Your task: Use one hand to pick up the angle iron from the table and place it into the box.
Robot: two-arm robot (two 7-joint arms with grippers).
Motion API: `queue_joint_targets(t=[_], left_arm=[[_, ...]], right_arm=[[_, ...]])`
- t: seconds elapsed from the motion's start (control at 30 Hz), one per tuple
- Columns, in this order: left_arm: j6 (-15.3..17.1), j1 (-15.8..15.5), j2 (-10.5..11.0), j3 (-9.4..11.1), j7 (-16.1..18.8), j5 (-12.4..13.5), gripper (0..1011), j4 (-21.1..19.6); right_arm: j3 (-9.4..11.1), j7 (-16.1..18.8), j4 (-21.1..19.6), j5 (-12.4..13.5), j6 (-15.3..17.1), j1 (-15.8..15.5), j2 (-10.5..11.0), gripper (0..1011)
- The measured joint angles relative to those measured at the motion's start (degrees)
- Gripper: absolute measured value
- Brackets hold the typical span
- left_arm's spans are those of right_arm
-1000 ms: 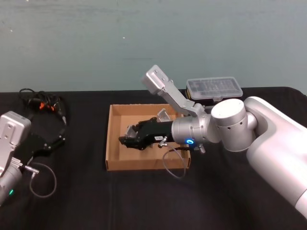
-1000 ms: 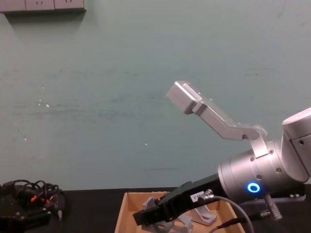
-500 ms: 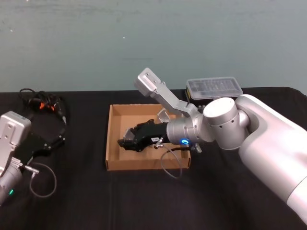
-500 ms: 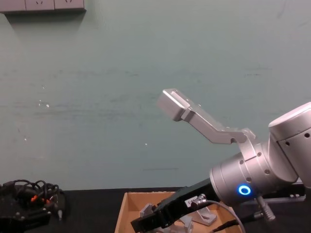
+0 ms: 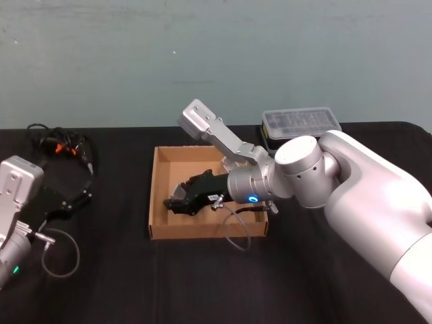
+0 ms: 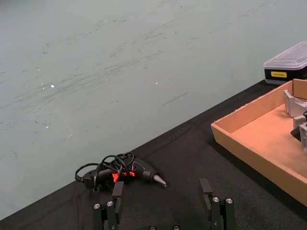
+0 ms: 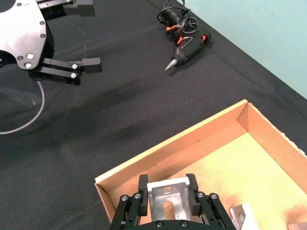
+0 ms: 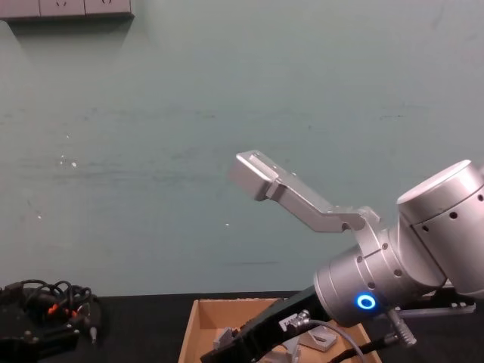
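right gripper [image 7: 165, 191]: pinching the angle iron [image 7: 165, 197] between its fingers, low over the left part of the cardboard box [image 5: 159, 202], frame centre
change: arm has slid further left and down inside the box since a second ago
meaning: release looks close
left gripper [image 6: 163, 211]: spread, idle, lower left above the table [image 5: 121, 283]

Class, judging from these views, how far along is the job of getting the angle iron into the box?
Done: the pickup. The right claw is shut on the angle iron and has it over the box, near the left wall. In hand: lowering it inside. Left: letting go and pulling back. Other grey brackets already lie in the box. The left claw is parked above the table, open.
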Motion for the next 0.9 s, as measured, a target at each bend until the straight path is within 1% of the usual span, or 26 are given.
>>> queue_joint_targets(t=[0.13,0.47,0.53,0.57,0.6,0.63,0.7,0.77,0.83,0.87,0.9], left_arm=[[0.0,0.0,0.0,0.0,0.0,0.0,1000,0.0],[0.0,0.0,0.0,0.0,0.0,0.0,1000,0.0],[0.0,0.0,0.0,0.0,0.0,0.0,1000,0.0],[0.0,0.0,0.0,0.0,0.0,0.0,1000,0.0],[0.0,0.0,0.0,0.0,0.0,0.0,1000,0.0],[0.0,0.0,0.0,0.0,0.0,0.0,1000,0.0],[0.0,0.0,0.0,0.0,0.0,0.0,1000,0.0],[0.0,0.0,0.0,0.0,0.0,0.0,1000,0.0],[0.0,0.0,0.0,0.0,0.0,0.0,1000,0.0],[0.0,0.0,0.0,0.0,0.0,0.0,1000,0.0],[0.0,0.0,0.0,0.0,0.0,0.0,1000,0.0]], right_arm=[[-0.1,0.0,1.1,-0.9,0.2,0.4,-0.6,473],[-0.1,0.0,0.9,-0.8,0.2,0.4,-0.5,472],[-0.1,0.0,0.8,-0.8,0.2,0.4,-0.5,487],[-0.1,0.0,0.8,-0.8,0.2,0.3,-0.5,533],[-0.1,0.0,0.8,-0.8,0.2,0.3,-0.5,552],[-0.1,0.0,0.8,-0.7,0.2,0.3,-0.5,609],[-0.1,0.0,0.8,-0.7,0.2,0.3,-0.4,643],[-0.1,0.0,0.7,-0.7,0.2,0.3,-0.4,723],[-0.1,0.0,0.7,-0.7,0.2,0.3,-0.4,752],[-0.1,0.0,0.7,-0.7,0.2,0.3,-0.4,814],[-0.1,0.0,0.7,-0.7,0.1,0.3,-0.4,830]])
